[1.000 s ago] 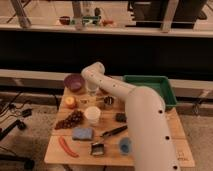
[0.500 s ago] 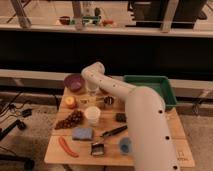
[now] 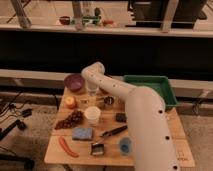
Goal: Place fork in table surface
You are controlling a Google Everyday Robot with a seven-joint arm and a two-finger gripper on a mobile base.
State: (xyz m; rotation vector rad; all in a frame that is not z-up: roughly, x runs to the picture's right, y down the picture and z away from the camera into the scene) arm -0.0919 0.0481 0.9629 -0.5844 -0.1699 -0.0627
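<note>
The table surface is a small light tan wooden top. My white arm reaches from the lower right across it to the far left part. The gripper hangs down there, between the purple bowl and a small metal cup. A thin pale utensil that looks like the fork lies flat on the wood just below the gripper, between the apple and the metal cup. I cannot tell whether the gripper touches it.
A green bin stands at the back right. On the table are grapes, a white cup, a blue sponge, a red pepper, a black-handled utensil, a dark block and a blue cup.
</note>
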